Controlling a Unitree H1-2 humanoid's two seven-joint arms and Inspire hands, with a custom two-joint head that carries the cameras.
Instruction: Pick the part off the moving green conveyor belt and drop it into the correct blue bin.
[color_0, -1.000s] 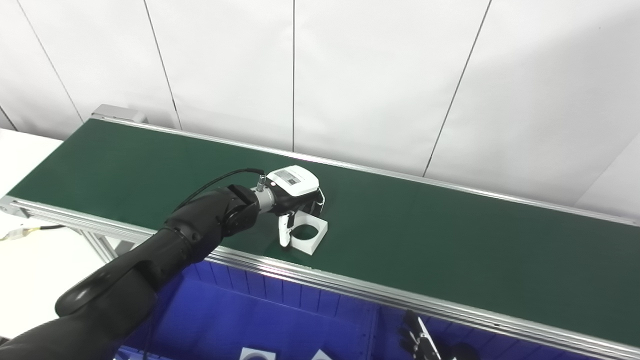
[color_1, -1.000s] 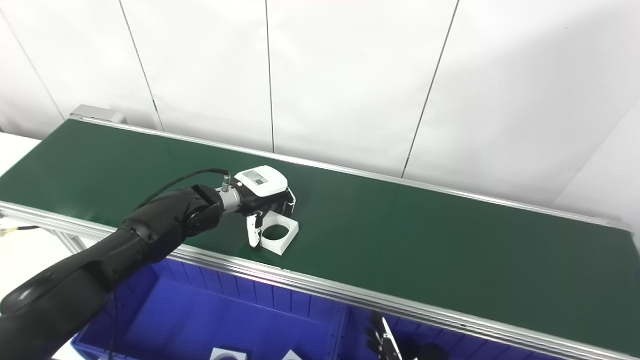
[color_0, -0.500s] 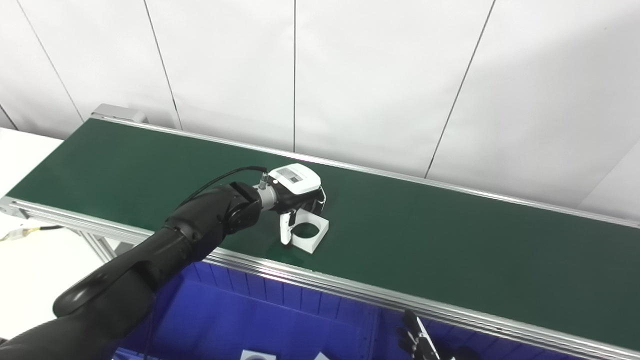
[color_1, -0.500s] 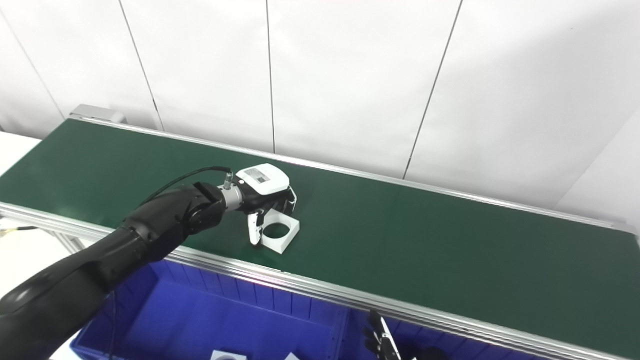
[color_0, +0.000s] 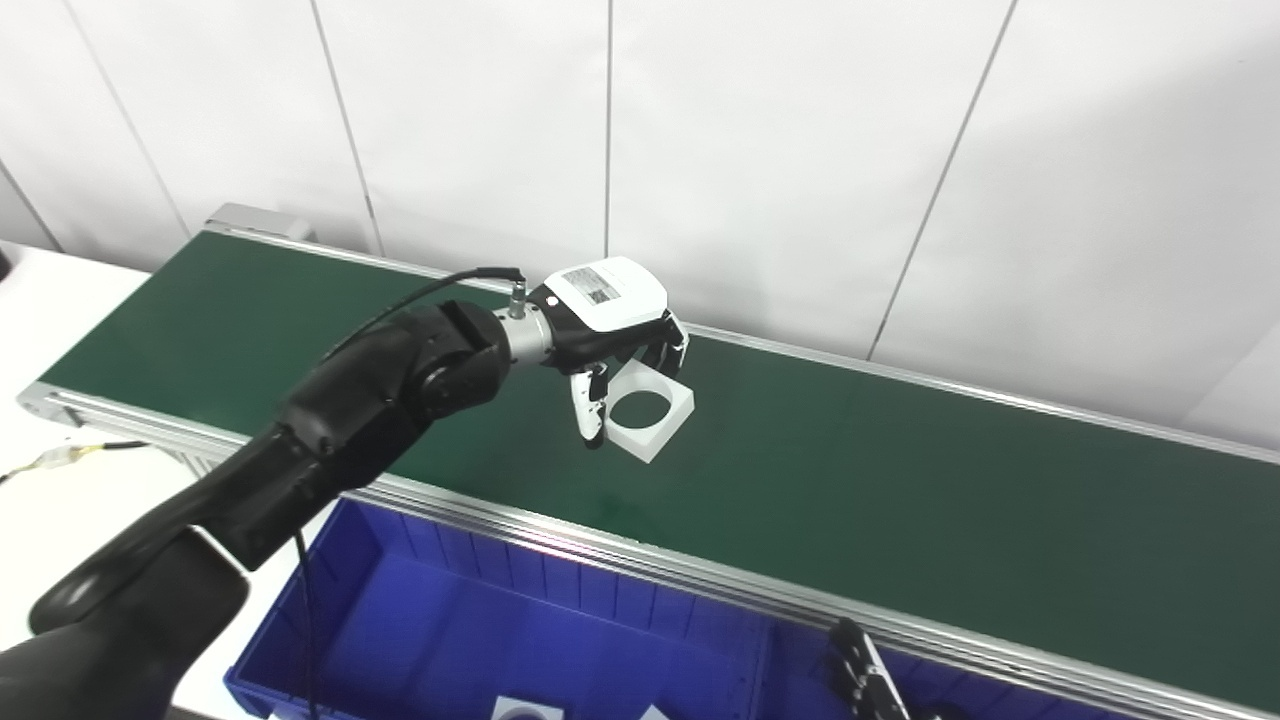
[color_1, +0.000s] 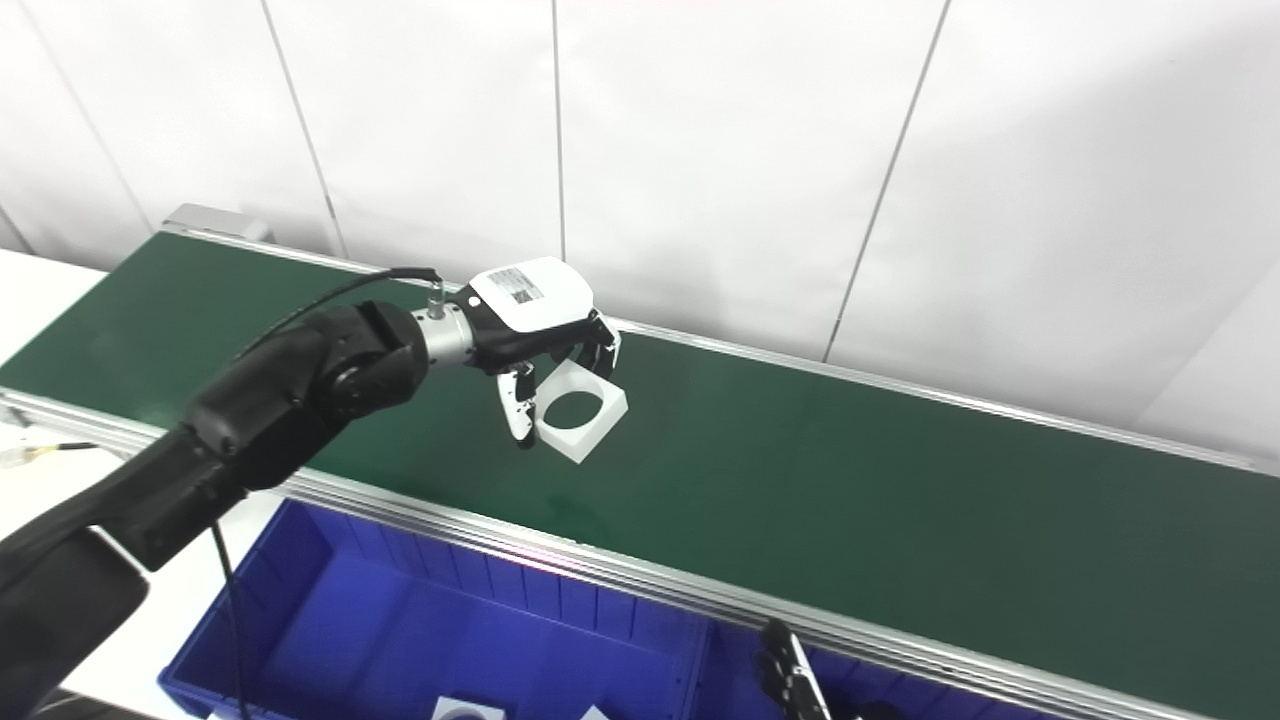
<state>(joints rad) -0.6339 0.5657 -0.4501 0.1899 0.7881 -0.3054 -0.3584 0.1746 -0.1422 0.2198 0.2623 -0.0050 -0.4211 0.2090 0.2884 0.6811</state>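
Observation:
My left hand (color_0: 615, 335) is shut on a white square part with a round hole (color_0: 652, 420), holding it in the air above the green conveyor belt (color_0: 900, 500). Thumb and fingers clasp its near-left and far edges. The same part (color_1: 580, 412) hangs over the belt's middle strip, tilted slightly. My right hand (color_0: 870, 680) shows only as dark fingertips at the bottom edge, low by the bins; its state is unclear.
A blue bin (color_0: 480, 640) sits below the belt's near rail (color_0: 700, 585), holding white parts (color_0: 525, 710) at the bottom edge. A second bin section lies to its right. White wall panels stand behind the belt. A cable lies on the white table at left (color_0: 70, 458).
My left hand has lifted the white part off the belt and carried it up and slightly right. The camera view has also shifted a little.

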